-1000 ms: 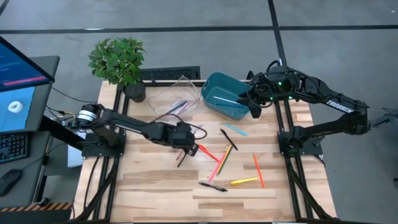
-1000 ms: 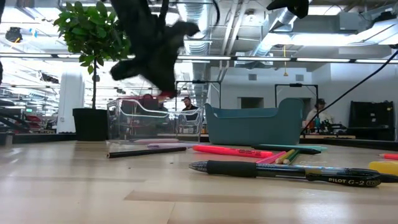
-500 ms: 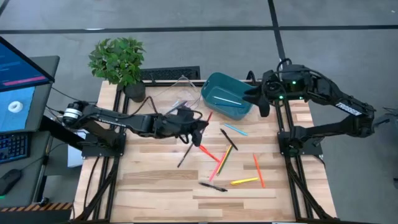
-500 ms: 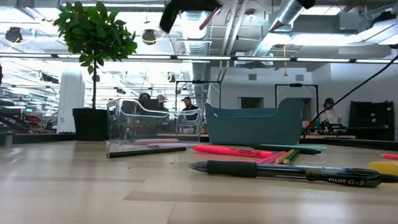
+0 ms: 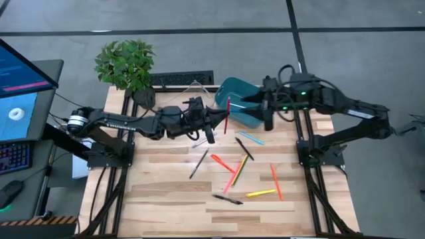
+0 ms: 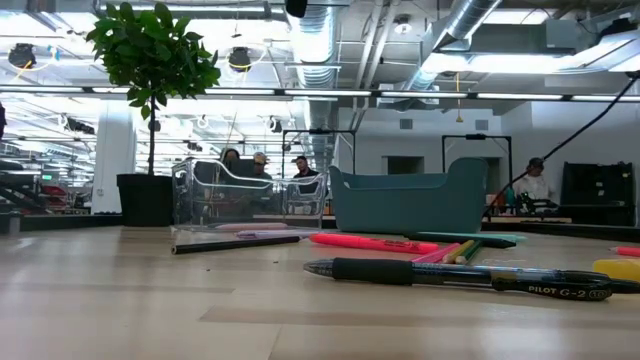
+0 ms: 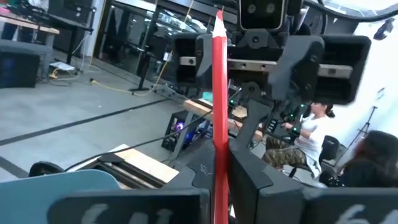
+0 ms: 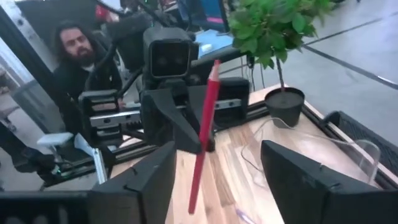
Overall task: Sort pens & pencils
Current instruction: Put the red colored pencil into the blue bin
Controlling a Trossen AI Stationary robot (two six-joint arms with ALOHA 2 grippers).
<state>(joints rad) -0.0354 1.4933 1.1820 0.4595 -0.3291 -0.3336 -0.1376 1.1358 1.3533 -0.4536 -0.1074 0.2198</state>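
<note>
sorting, part done: we count a few sticks already in the clear bin [image 5: 188, 101] and teal bin [image 5: 240, 103] at 12 o'clock; about nine pens & pencils [image 5: 234, 174] lie loose mid-bench [image 5: 159, 199]. left end effector [image 5: 219, 119] pressed together, pinching a red pencil [image 5: 227, 114] aloft. right end effector [image 5: 260, 109] spread wide at its 3 o'clock, empty, facing it; we judge a handover.

Robotics lab, exposed ceiling ducts [image 6: 325, 45], test rigs [image 6: 305, 165], monitor [image 5: 16, 86]
</note>
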